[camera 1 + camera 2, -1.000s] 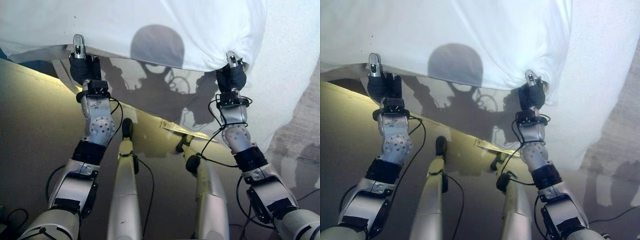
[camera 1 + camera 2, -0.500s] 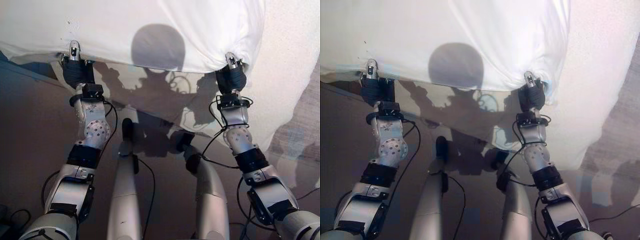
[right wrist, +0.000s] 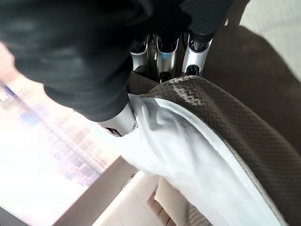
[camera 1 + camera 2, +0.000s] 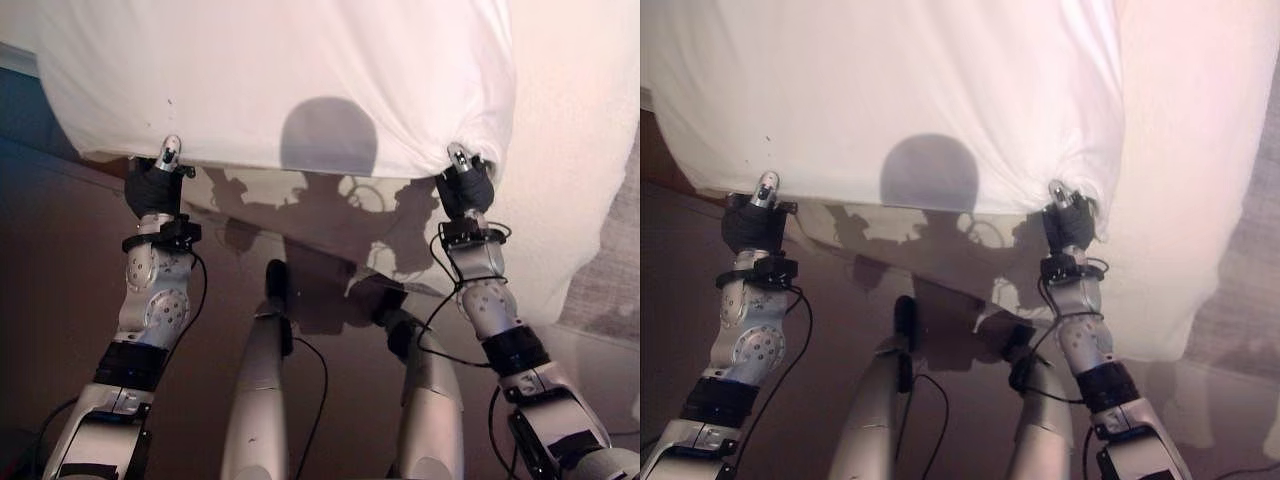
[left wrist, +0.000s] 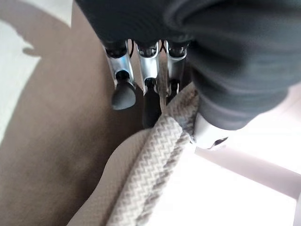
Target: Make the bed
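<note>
A: While both arms reach up the frame, where is the sheet?
B: It fills the upper half of the head views, white, its lower hem running from centre left to centre right. A separate cream cover lies down the right side of the frame.

A: Left hand?
B: Centre left, at the hem. In its wrist view the fingers are curled side by side, and the thumb pinches a folded edge of woven beige cover against them. White cloth lies just beside that fold.

A: Right hand?
B: Centre right, at the gathered corner of the sheet, where the cloth puckers around it. Its wrist view shows fingers curled close together over a woven brown-beige layer, with the white sheet bunched under the thumb. Pinching both layers.

A: Below the hem?
B: A pale surface in shade, then brown floor across the lower frame.
</note>
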You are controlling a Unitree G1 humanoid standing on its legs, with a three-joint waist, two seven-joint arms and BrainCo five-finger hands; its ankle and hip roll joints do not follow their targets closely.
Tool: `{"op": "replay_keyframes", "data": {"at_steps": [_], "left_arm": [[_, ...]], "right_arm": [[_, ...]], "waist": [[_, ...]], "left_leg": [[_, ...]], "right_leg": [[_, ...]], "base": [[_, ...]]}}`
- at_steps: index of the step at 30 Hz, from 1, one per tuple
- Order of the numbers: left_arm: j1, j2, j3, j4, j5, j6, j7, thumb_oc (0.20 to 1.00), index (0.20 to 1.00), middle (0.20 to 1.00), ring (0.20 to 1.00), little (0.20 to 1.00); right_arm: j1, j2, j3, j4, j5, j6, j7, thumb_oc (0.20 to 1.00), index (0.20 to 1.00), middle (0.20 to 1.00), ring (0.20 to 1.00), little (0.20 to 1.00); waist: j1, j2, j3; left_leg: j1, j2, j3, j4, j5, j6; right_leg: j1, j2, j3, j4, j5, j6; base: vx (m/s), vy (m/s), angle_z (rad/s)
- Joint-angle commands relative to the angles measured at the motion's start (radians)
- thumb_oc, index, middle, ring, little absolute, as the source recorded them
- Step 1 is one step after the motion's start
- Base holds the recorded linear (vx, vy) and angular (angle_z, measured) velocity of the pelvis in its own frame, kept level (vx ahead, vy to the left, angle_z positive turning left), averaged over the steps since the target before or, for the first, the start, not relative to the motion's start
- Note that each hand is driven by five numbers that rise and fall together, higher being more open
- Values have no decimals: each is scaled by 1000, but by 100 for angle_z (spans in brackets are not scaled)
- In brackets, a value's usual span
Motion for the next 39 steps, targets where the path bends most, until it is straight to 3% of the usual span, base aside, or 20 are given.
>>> {"op": "replay_keyframes", "data": {"at_steps": [1, 2, 3, 5, 7, 8, 10, 11, 14, 16, 19, 20, 25, 26, 27, 30, 33, 34, 37, 39], "left_arm": [[105, 25, 204, -79, 9, -86, -15, 200, 200, 200, 200, 200], [152, 16, 220, -62, -10, -81, -43, 200, 200, 200, 200, 200], [170, 0, 232, -52, 0, -89, -38, 200, 200, 200, 200, 200], [172, -27, 229, -70, -23, -84, -62, 200, 200, 200, 200, 200], [160, -40, 229, -69, -33, -91, -62, 200, 200, 200, 200, 200], [172, -61, 250, -92, -48, -111, -54, 200, 200, 200, 200, 200], [167, -71, 260, -105, -49, -118, -40, 200, 200, 200, 200, 200], [151, -96, 280, -124, -90, -134, -33, 200, 200, 200, 200, 200], [127, -117, 273, -123, -101, -147, -17, 200, 200, 200, 200, 200], [78, -151, 261, -129, -126, -164, 6, 200, 200, 200, 200, 200], [15, -168, 220, -141, -155, -174, -4, 200, 200, 200, 200, 200], [-1, -180, 205, -163, -162, -173, -18, 200, 200, 200, 200, 200], [-35, -196, 173, -146, -169, -168, -26, 200, 200, 200, 200, 200], [-24, -182, 189, -145, -162, -175, -13, 200, 200, 200, 200, 200], [-23, -180, 191, -146, -162, -175, -12, 200, 200, 200, 200, 200], [5, -185, 234, -160, -171, -175, 8, 200, 200, 200, 200, 200], [24, -211, 232, -175, -169, -175, 12, 200, 200, 200, 200, 200], [17, -245, 202, -159, -167, -181, 24, 200, 200, 200, 200, 200], [35, -255, 216, -167, -151, -177, 9, 200, 200, 200, 200, 200], [53, -222, 219, -172, -121, -175, 14, 200, 200, 200, 200, 200]], "right_arm": [[133, -109, -213, -51, -23, -70, -9, 200, 200, 200, 200, 200], [178, -103, -226, -38, -17, -59, 29, 200, 200, 200, 200, 200], [210, -97, -233, -50, -36, -66, 43, 200, 200, 200, 200, 200], [242, -119, -249, -56, -12, -60, 59, 200, 200, 200, 200, 200], [229, -144, -241, -46, -12, -71, 63, 200, 200, 200, 200, 200], [192, -165, -208, -53, -33, -64, 54, 200, 200, 200, 200, 200], [184, -167, -208, -52, -29, -60, 51, 200, 200, 200, 200, 200], [190, -168, -217, -53, -23, -56, 48, 200, 200, 200, 200, 200], [200, -153, -215, -49, -21, -53, 26, 200, 200, 200, 200, 200], [227, -162, -228, -58, -19, -56, 2, 200, 200, 200, 200, 200], [259, -147, -242, -90, -42, -53, -23, 200, 200, 200, 200, 200], [282, -141, -266, -118, -52, -56, -29, 200, 200, 200, 200, 200], [304, -94, -294, -120, -55, -76, -49, 200, 200, 200, 200, 200], [292, -81, -273, -106, -50, -70, -41, 200, 200, 200, 200, 200], [289, -81, -271, -104, -49, -71, -40, 200, 200, 200, 200, 200], [268, -56, -223, -76, -41, -58, -6, 200, 200, 200, 200, 200], [300, -44, -214, -88, -30, -63, 10, 200, 200, 200, 200, 200], [315, -70, -210, -82, -40, -84, 14, 200, 200, 200, 200, 200], [290, -79, -198, -85, -45, -79, 10, 200, 200, 200, 200, 200], [268, -93, -187, -77, -54, -81, 0, 200, 200, 200, 200, 200]], "waist": [[14, 75, -28], [-5, 53, -28], [3, 50, -29], [9, 60, -42], [11, 75, -32], [78, 71, -28], [85, 62, -28], [55, 49, -29], [47, 57, -29], [14, 52, -29], [-6, 50, -29], [-13, 34, -28], [-55, 39, -28], [-51, 40, -28], [-52, 34, -28], [-21, -27, -28], [-16, -22, -28], [-40, 11, -28], [-8, 17, -28], [19, -3, -28]], "left_leg": [[127, -57, 9, -118, -54, 20], [152, -80, 26, -134, -38, 26], [179, -85, 21, -148, -35, 11], [183, -67, 22, -122, -27, -32], [169, -47, 17, -70, -27, -75], [134, -54, -59, 24, -23, -111], [115, -23, -86, 53, -27, -120], [164, 179, -111, -59, 17, -131], [249, 248, -121, -261, 128, -163], [274, 318, -84, -353, 219, -208], [294, 271, -95, -406, 190, -220], [213, 198, -114, -303, 141, -201], [107, 100, -117, -108, 29, -144], [112, 55, -78, -97, 9, -86], [109, 54, -74, -91, 3, -86], [159, -33, 53, -158, -21, -31], [192, -41, 60, -161, -37, -33], [186, -34, 64, -116, -47, -64], [166, -6, 82, -13, -82, -71], [58, 34, -44, 103, -86, -102]], "right_leg": [[-19, -21, 14, 173, 129, 161], [-14, 180, -19, 150, 47, 153], [41, 232, -21, 39, -5, 142], [112, 238, -27, -82, -111, 46], [123, 274, -8, -108, -133, 17], [149, 278, -13, -115, -154, -3], [134, 262, 7, -107, -147, 6], [105, 191, 40, -79, -125, 46], [112, 140, 82, -69, -102, 77], [124, 53, 124, -55, -82, 105], [121, -25, 160, -39, -22, 144], [140, -76, 180, -87, 51, 156], [187, -140, 172, -110, 115, 161], [137, -105, 144, 73, 80, 136], [123, -110, 155, 92, 67, 135], [8, 166, -88, 164, -40, 138], [0, 187, -59, 42, -66, 98], [-42, 221, 18, 20, -105, 36], [-16, 212, -29, 42, -145, -1], [-26, 211, 14, 31, -148, -2]], "base": [[11, 286, -57], [29, 161, -76], [49, 201, -78], [28, 22, -30], [-43, 58, 3], [-75, 211, -31], [-58, 293, -68], [0, 289, -59], [43, 537, 30], [37, 591, -5], [-13, 512, 67], [-18, 244, 34], [66, 420, 68], [64, 654, 9], [4, 868, -7], [69, 498, -76], [78, 175, -77], [-10, 70, -40], [-26, 45, -6], [-104, 66, -32]]}}
